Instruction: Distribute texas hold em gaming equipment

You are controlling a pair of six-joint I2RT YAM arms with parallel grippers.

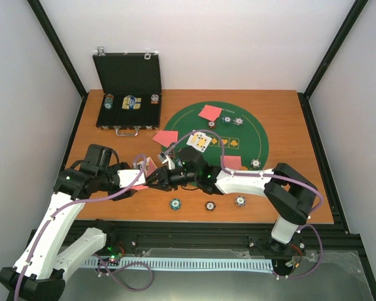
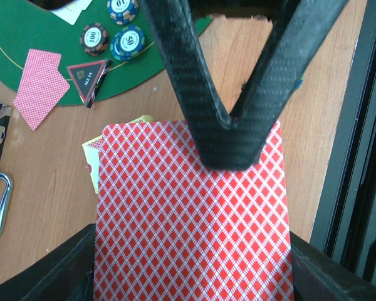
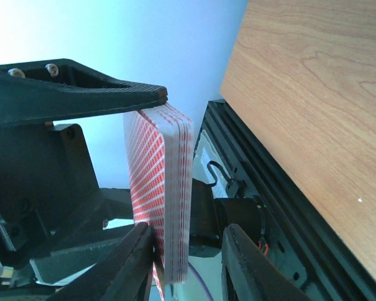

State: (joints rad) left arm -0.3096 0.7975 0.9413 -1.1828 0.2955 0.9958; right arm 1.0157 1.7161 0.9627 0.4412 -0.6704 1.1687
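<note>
Top view: an open black case (image 1: pixel 126 74) is seen at the far left of the table (image 1: pixel 288 188). Chip stacks (image 1: pixel 108 101) and blue and orange discs (image 1: pixel 132 103) are held in its tray. Cards (image 1: pixel 210 113) and chips are scattered on the green mat (image 1: pixel 254 128), and three chips (image 1: pixel 209 205) are lined along the near edge. The left gripper (image 1: pixel 145 180) and right gripper (image 1: pixel 159 178) are seen tip to tip beside the mat.

Left wrist view: a red-backed deck (image 2: pixel 175 238) is clamped by its side edges in the left jaws. Its upper middle is covered by the right fingers (image 2: pixel 185 75). Beyond, a triangle marker (image 2: pixel 88 75) is seen on the mat.

Right wrist view: the deck's end is straddled by the right jaws, which are parted, with a gap on one side.
</note>
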